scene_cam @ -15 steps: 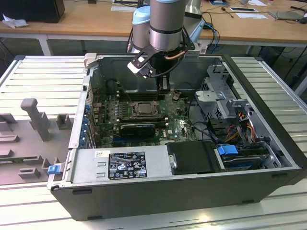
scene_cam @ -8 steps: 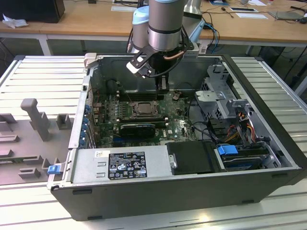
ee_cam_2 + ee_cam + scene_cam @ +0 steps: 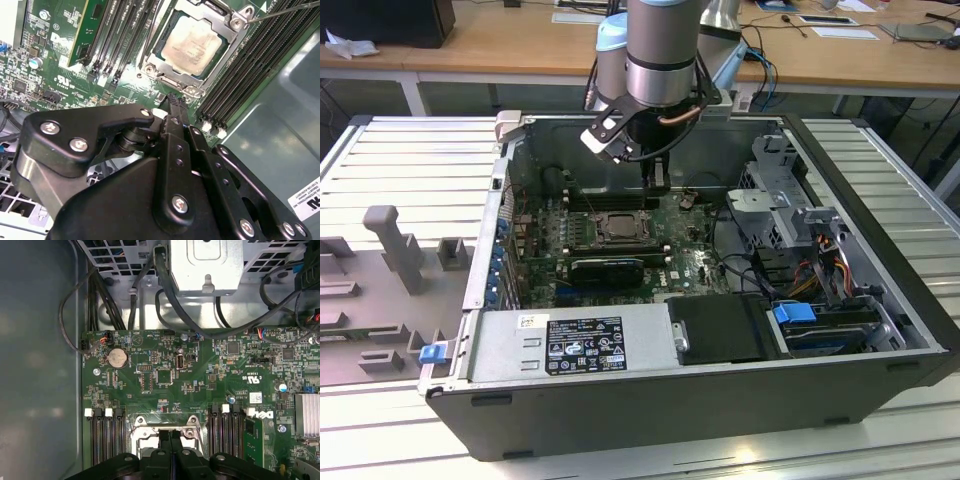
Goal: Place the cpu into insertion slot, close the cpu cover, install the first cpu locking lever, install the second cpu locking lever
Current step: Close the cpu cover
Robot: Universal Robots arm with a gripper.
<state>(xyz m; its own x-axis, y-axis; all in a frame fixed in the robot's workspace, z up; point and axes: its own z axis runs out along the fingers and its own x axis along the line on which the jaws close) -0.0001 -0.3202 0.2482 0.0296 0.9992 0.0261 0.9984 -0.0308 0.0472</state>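
Robotics lab or test workshop indicated. Open computer case (image 3: 720, 400) laid on slatted aluminium bench (image 3: 410, 150); robot arm (image 3: 665, 50) positioned over it. Grey fixture blocks (image 3: 395, 245) set out at exterior view's left. Wooden desks (image 3: 520, 40) seen behind, strewn with cables (image 3: 767, 62) and papers (image 3: 845, 32).

The cpu (image 3: 192, 42) sits framed by the cpu cover (image 3: 237, 30).

A workbench (image 3: 420, 160) of ribbed, silvery metal slats carries everything. On it lies an open dark computer case (image 3: 650, 410) on its side, and at the exterior view's left a grey moulded fixture (image 3: 380, 300) with upright posts.
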